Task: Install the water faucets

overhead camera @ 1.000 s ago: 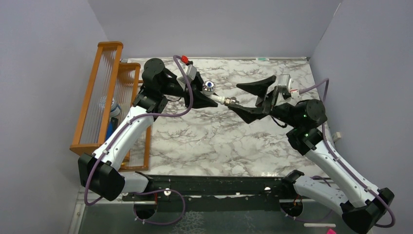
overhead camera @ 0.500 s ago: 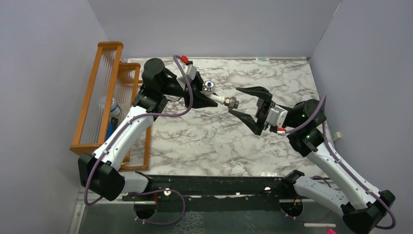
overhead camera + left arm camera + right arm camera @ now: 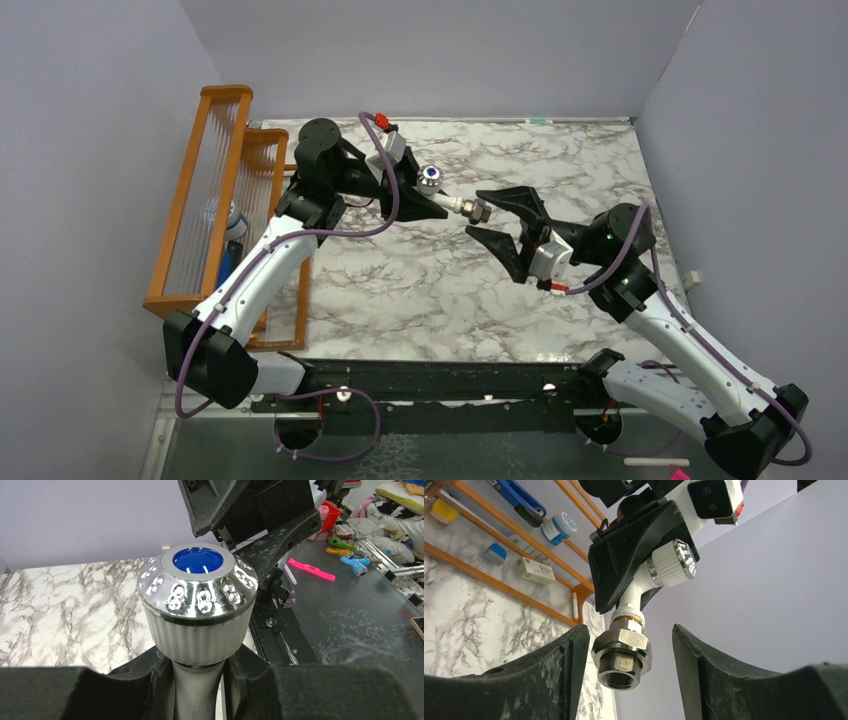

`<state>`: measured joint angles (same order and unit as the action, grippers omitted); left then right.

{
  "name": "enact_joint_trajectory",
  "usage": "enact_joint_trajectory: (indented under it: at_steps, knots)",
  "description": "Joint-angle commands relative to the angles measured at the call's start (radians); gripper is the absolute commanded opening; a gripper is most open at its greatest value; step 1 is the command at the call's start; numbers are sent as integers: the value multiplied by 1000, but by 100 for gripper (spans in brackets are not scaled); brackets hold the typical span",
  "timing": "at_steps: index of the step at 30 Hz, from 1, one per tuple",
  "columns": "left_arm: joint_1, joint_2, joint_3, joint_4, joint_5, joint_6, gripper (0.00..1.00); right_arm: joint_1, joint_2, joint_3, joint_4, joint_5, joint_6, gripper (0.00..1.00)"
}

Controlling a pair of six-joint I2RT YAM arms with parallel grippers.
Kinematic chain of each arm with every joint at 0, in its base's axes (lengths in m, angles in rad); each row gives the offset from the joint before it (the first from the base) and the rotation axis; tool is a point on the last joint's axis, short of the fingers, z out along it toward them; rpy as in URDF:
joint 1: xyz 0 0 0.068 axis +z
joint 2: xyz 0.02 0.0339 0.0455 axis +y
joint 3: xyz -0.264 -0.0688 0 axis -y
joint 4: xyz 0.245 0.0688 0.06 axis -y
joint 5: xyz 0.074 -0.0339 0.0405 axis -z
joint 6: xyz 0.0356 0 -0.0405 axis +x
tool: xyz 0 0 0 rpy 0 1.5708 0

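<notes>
Setting: lilac walls close round a marble table (image 3: 430, 290); an orange slatted rack (image 3: 200, 200) stands along its left edge.
Tap (image 3: 447, 198): we list one white tap with a silvery knob (image 3: 197, 592) and blue centre, held in the air over the far half of the table, its metal end pointing toward the right arm.
Nut (image 3: 620, 652): grey hexagonal fitting on the tap's threaded end, open bore facing the right wrist camera; we cannot tell how far on it is screwed.
Left claw (image 3: 197, 680): pressed together on the tap's white stem, just under the knob.
Right claw (image 3: 630, 630): spread, one finger on each side of the nut; we see a gap on both sides, and no contact.
Change: over the last second the right wrist has rolled over, its camera box passing from the top to the underside, and the fingers have narrowed from a wide gape.
Meaning: we judge this a fresh approach for gripping the nut and turning it on the thread; the joining is under way, not finished.
Position: nut lies between the right fingertips, very close to one finger, with a wider gap to the other.
</notes>
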<state>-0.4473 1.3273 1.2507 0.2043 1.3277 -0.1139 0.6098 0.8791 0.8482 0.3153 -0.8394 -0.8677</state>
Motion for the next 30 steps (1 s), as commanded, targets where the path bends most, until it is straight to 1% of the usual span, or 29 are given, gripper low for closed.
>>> enact_joint_trajectory:
  at_steps: [1, 6, 11, 16, 20, 22, 24, 27, 28, 29, 30]
  knots:
    - [-2, -5, 30, 56, 22, 3, 0, 16, 8, -22, -35, 23, -89, 65]
    - [-2, 0, 40, 57, 22, 1, 0, 25, 13, -27, -43, 42, -116, 64]
    - [-2, 0, 43, 57, 22, -3, 0, 30, 11, -32, -39, 83, -132, 58]
    - [-3, 1, 45, 58, 22, -4, 0, 31, 12, -45, -6, 108, -124, 49]
    - [-2, 2, 47, 61, 22, -8, 0, 33, 12, -55, 30, 146, -61, 35]
    - [-2, 0, 44, 63, 24, -10, 0, 31, 15, -45, 55, 190, 43, 26]
    - [-2, -2, 43, 63, 23, -9, 0, 32, 24, -15, 62, 251, 233, 20]
    - [-2, -2, 45, 65, 22, -8, 0, 32, 51, 34, 30, 321, 485, 14]
    - [-2, -2, 46, 65, 22, -7, 0, 32, 57, 46, 29, 337, 590, 14]
    - [-2, -3, 46, 65, 22, -8, 0, 32, 60, 61, 25, 357, 737, 13]
    - [-2, -3, 47, 64, 22, -8, 0, 33, 58, 69, 20, 378, 836, 13]
